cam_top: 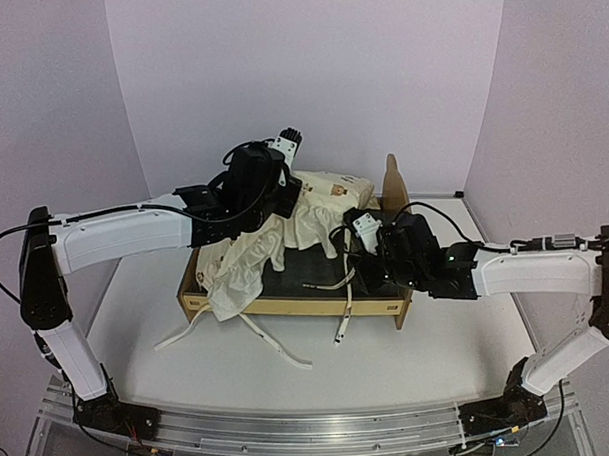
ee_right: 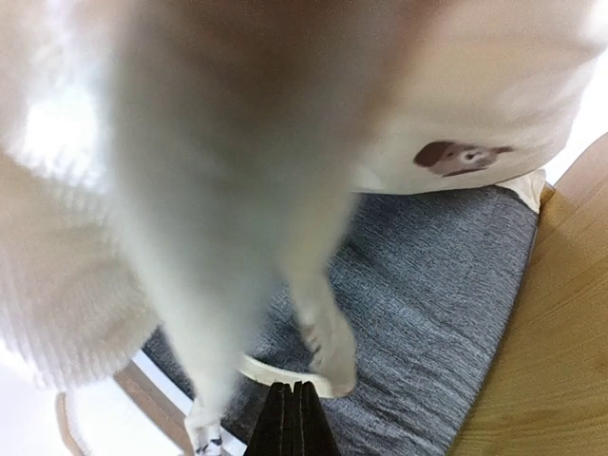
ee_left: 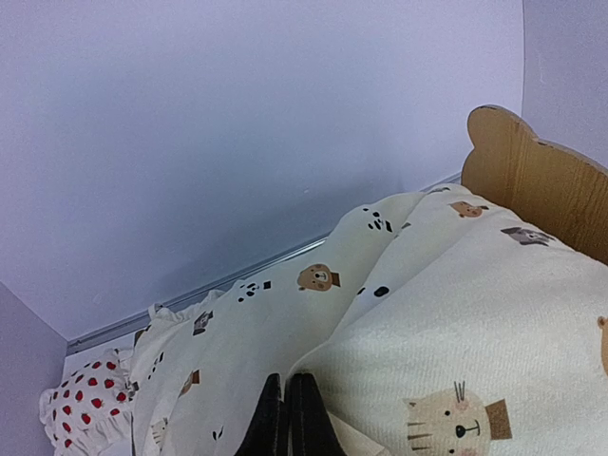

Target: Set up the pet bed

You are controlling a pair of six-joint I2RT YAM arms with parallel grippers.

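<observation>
The plywood pet bed (cam_top: pixel 297 306) lies mid-table, its bear-ear headboard (cam_top: pixel 393 185) at the far right, also in the left wrist view (ee_left: pixel 532 180). Its grey felt base (ee_right: pixel 427 285) is partly bare. The cream animal-print cover (cam_top: pixel 246 260) is bunched over the bed's left and back. My left gripper (cam_top: pixel 273 197) is shut on the cover (ee_left: pixel 285 332) and holds it raised; its fingertips (ee_left: pixel 306 410) are pressed together. My right gripper (cam_top: pixel 359 232) is shut at the cover's right edge (ee_right: pixel 190 142), above the base. A white tie (ee_right: pixel 275 370) crosses its tips.
Several white ties (cam_top: pixel 279 344) trail over the bed's front rail onto the table. A strawberry pillow (ee_left: pixel 85 408) lies beyond the cover by the back wall. The bed's wooden headboard is right of my right gripper. Walls close the back and sides.
</observation>
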